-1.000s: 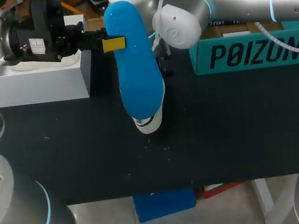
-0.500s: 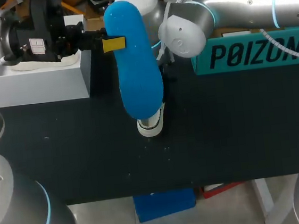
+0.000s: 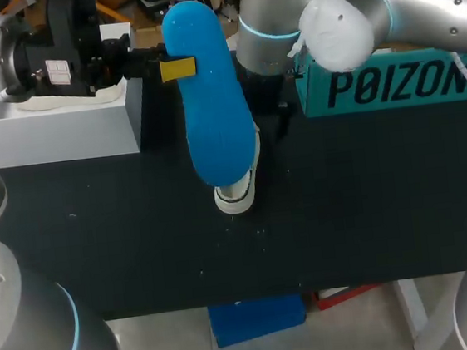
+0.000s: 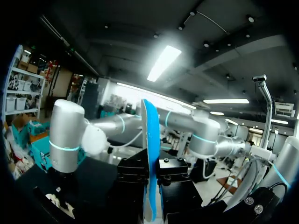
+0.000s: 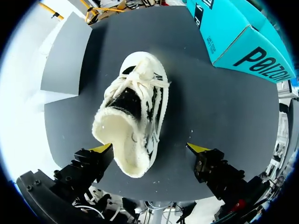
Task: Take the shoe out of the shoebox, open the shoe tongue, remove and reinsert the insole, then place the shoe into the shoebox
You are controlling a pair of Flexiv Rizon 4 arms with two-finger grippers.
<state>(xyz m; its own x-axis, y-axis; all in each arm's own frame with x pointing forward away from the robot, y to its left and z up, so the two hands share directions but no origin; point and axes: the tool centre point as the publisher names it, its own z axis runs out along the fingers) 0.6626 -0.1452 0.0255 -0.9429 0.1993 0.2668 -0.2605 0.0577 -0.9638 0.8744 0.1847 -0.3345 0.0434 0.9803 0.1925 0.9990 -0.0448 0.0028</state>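
A long blue insole point(image 3: 209, 102) hangs upright over the table, and my left gripper point(image 3: 174, 68) is shut on its upper edge. In the left wrist view the insole point(image 4: 149, 140) stands edge-on between the fingers. Under it, a white shoe point(image 3: 237, 193) with dark stripes rests on the black table, mostly hidden in the head view. In the right wrist view the shoe point(image 5: 135, 112) lies on the table with its mouth wide. My right gripper point(image 5: 149, 148) is open above its heel, fingers clear of both sides. The teal shoebox point(image 3: 391, 83) stands at the back right.
A white and grey box point(image 3: 53, 123) stands at the back left, under my left arm. My right arm's wrist point(image 3: 272, 20) hangs just behind the insole. The black table point(image 3: 346, 213) runs to its front edge near me.
My right gripper has opened and let go of the shoe, which now sits slightly lower on the table. The right arm has swung right and up. The left arm and insole are still.
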